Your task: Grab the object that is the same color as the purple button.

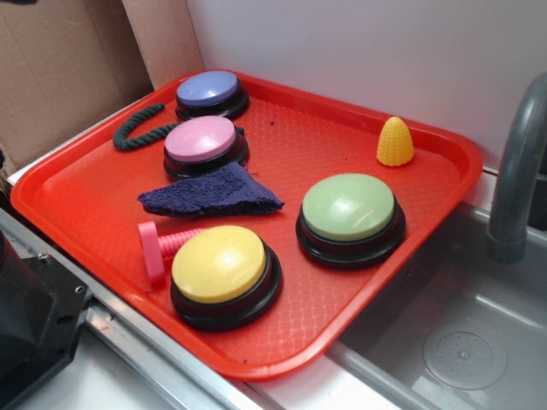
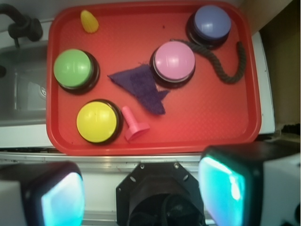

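Observation:
The object, a small fuzzy dark purple cloth, lies flat in the middle of the red tray, its edge touching the pink button. The purple button, a lavender-blue dome on a black base, stands in the tray's far corner. My gripper is open, its two cyan pads wide apart with nothing between them. It hangs high above the black robot base, off the tray's near edge. The exterior view does not show the gripper.
On the tray also stand a green button and a yellow button, with a pink plastic bolt, a yellow toy corn and a dark green rope. A sink with a faucet adjoins.

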Robot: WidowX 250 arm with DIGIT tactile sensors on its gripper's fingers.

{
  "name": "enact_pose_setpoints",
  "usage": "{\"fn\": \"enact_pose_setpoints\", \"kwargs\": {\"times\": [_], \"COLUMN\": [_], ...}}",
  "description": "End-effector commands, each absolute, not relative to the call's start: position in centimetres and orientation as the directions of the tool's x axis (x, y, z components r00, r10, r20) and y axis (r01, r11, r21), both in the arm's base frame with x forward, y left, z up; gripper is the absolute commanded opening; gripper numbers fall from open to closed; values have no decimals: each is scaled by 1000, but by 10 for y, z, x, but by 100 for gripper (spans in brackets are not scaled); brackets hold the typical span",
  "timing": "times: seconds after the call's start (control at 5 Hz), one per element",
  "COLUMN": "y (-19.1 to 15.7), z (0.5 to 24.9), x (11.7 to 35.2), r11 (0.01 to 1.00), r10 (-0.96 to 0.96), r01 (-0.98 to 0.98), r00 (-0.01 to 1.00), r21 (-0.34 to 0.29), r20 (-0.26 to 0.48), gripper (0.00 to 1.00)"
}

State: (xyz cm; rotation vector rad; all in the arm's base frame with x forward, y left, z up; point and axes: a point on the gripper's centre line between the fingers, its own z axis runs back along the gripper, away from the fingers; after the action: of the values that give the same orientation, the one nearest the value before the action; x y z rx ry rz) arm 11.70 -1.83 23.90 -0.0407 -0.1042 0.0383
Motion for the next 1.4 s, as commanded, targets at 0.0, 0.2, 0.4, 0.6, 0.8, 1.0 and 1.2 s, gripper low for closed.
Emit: {"fn": "enact_pose_setpoints", "kwargs": {"times": [0.0,0.2,0.4,0.6,0.8,1.0,1.2], "y": [6,21,26,25,18,14,9], "z": [197,164,133,107,80,56,42], "x": [130,140,152,164,175,187,197], "r11": [945,861,784,770,770,778,803], "r10": [324,509,620,637,635,626,595], "r01": [-315,-503,-607,-629,-635,-626,-588], "r00": [939,852,775,759,753,767,799], "r21": [-89,-78,-132,-101,-62,-53,-99], "r20": [115,125,118,132,172,139,84], "gripper": [100,100,100,100,100,100,100]}}
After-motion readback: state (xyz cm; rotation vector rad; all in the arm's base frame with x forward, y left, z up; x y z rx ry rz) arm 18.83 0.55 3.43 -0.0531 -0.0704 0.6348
